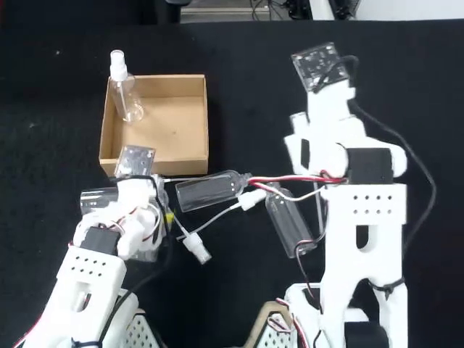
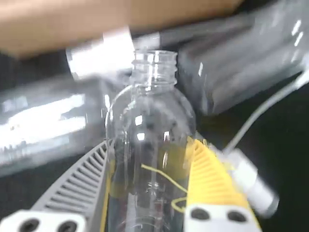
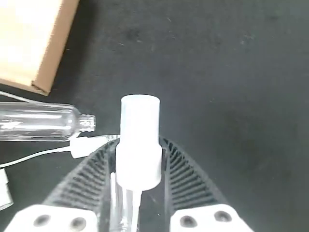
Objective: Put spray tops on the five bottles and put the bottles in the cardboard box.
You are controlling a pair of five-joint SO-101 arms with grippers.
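In the left wrist view my left gripper (image 2: 148,145) is shut on a clear bottle (image 2: 150,106) whose threaded neck is open, close to the cardboard box (image 2: 96,19). From above, this gripper (image 1: 154,214) sits just in front of the box (image 1: 188,123). My right gripper (image 3: 140,142) is shut on a white spray top (image 3: 140,125), its tube hanging between the fingers; in the high view it (image 1: 299,130) hovers right of the box. One capped bottle (image 1: 127,94) leans in the box's far left corner.
Uncapped bottles lie on the black table: one (image 1: 210,190) in the middle, one (image 1: 290,221) by the right arm's base, one (image 1: 98,199) beside my left gripper. Two loose spray tops (image 1: 250,199) (image 1: 196,248) with tubes lie between the arms. Red and white cables cross the middle.
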